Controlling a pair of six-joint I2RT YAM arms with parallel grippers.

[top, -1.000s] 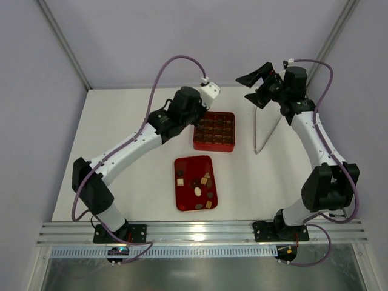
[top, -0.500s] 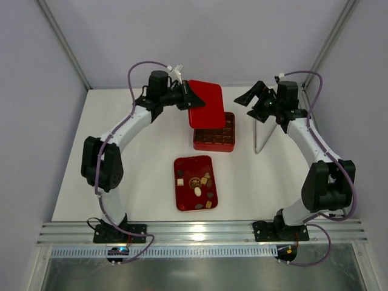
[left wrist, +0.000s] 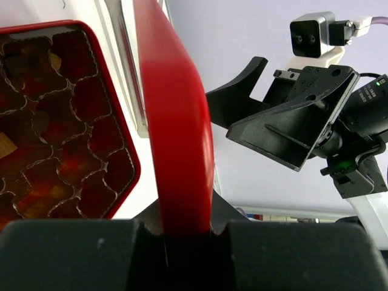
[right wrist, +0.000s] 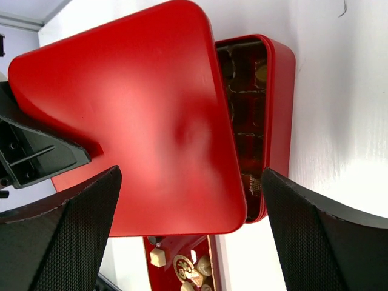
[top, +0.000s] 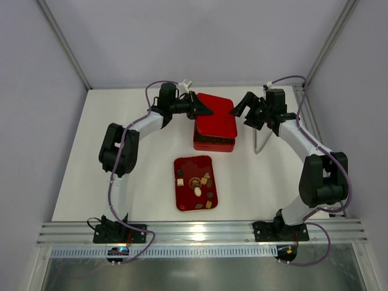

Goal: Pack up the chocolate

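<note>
We recorded the left tool point(top: 206, 110) clamped shut on the far-left edge of the red lid point(top: 215, 115). The left wrist view showed that edge wedged between the two fingers. The lid sat above the red box point(top: 213, 145), covering most of it but not seated: the right wrist view showed one column of brown compartments exposed along the lid's side. We judged that gripping the lid by one rim left the opposite rim free for the other arm. The right tool point(top: 245, 112) stood wide open and gripped nothing, its fingers spread just beside the lid's right edge, placed, we judged, to steady or square the lid. The chocolate point(top: 197, 191) lay as loose pieces on the flat red tray point(top: 187, 166), on the tabletop point(top: 121, 151) nearer the arm bases and well apart from both tools. Some exposed compartments appeared to hold pieces, but we could not tell how many. With pieces on the tray, we judged packing unfinished.
</note>
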